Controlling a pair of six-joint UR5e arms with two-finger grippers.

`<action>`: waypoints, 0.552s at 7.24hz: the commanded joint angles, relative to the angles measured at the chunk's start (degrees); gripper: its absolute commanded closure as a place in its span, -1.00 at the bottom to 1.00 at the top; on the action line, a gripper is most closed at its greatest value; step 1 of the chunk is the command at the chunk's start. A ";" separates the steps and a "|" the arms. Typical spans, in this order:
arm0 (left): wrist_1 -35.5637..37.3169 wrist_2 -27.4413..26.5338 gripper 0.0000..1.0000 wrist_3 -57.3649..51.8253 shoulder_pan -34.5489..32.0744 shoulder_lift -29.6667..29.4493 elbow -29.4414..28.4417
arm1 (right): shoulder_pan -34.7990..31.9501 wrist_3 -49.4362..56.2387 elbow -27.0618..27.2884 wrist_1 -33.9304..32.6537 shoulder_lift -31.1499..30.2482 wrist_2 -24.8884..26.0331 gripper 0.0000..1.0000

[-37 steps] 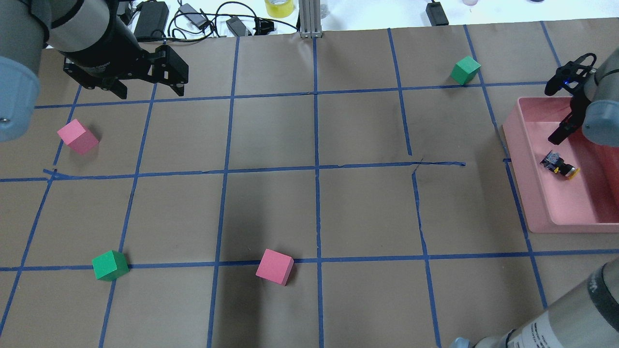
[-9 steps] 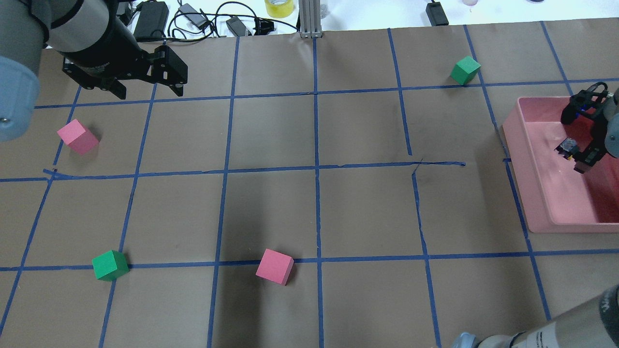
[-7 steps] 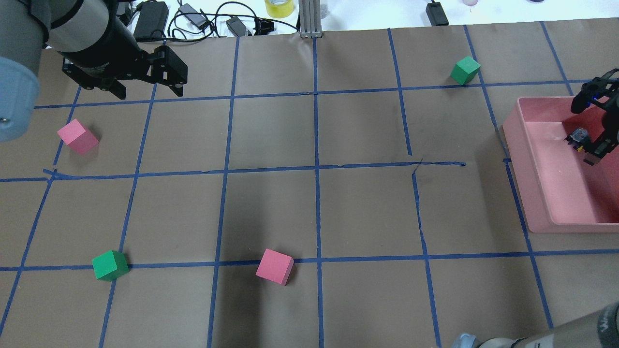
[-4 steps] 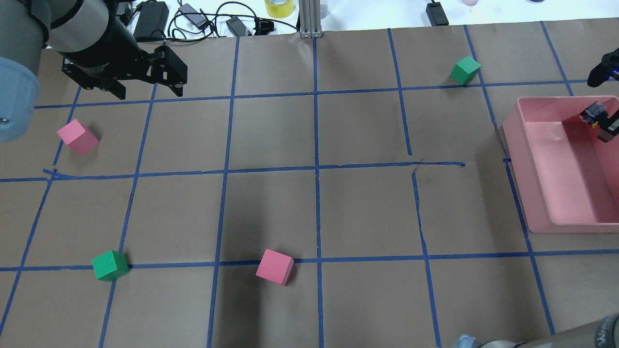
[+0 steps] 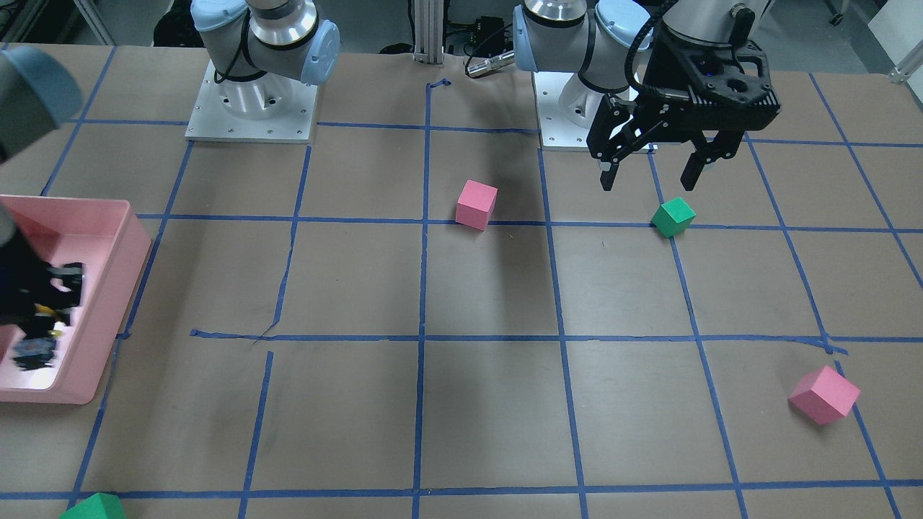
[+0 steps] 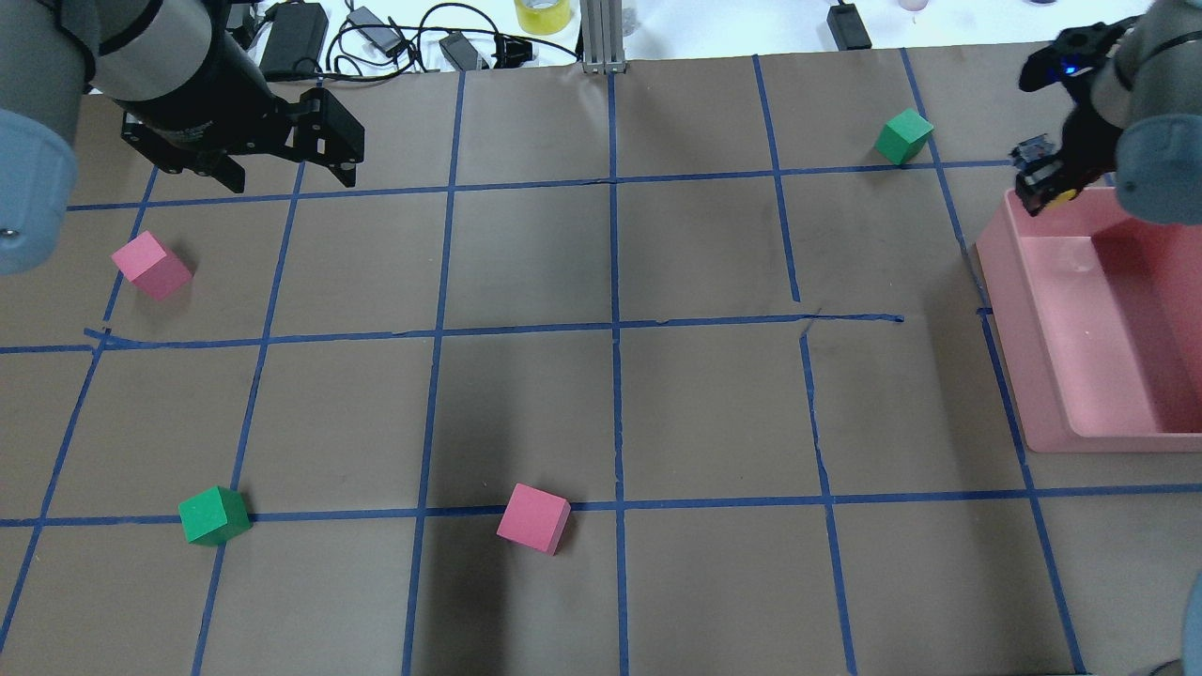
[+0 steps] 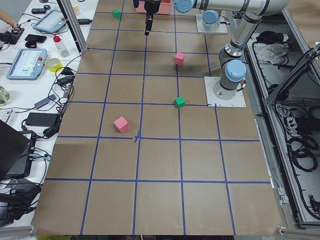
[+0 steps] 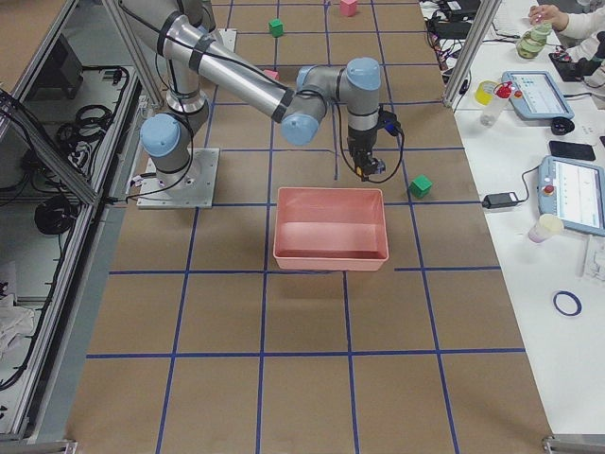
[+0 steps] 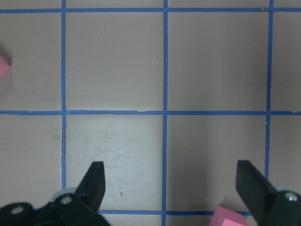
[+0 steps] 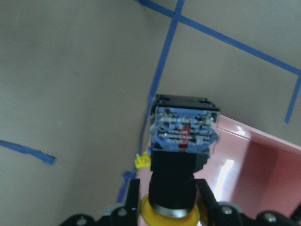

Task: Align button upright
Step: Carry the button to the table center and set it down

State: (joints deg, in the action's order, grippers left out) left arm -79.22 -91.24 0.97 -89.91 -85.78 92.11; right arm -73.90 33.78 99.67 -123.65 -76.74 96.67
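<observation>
Button (image 10: 181, 155) is sitting pinched in the right gripper (image 10: 169, 197) — yellow cap down between the fingers, terminal end pointing away from the wrist — and is hanging in the air over the far left corner of the pink bin (image 6: 1052, 376). Beyond it a green cube (image 6: 903, 135) is lying on the brown paper, well apart. Farther off, the left gripper (image 5: 647, 176) is hovering with its jaws spread wide and nothing between them, near another green cube (image 5: 672, 217).

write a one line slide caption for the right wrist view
Right hand shut on the button, yellow cap nearest the camera, held above the pink bin's corner.
</observation>
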 commanded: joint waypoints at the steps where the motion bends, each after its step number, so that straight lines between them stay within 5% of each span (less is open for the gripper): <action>1: 0.03 0.01 -1.00 0.00 0.00 0.00 0.00 | -14.64 -24.62 -2.97 0.86 2.97 -0.34 1.00; 4: -0.06 0.01 -1.00 0.00 0.00 0.00 0.00 | -29.87 -41.22 -13.95 3.50 16.49 -5.32 1.00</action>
State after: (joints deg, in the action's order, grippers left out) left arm -79.21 -91.23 0.97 -89.91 -85.78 92.11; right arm -98.38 -1.92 90.06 -121.03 -65.80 94.60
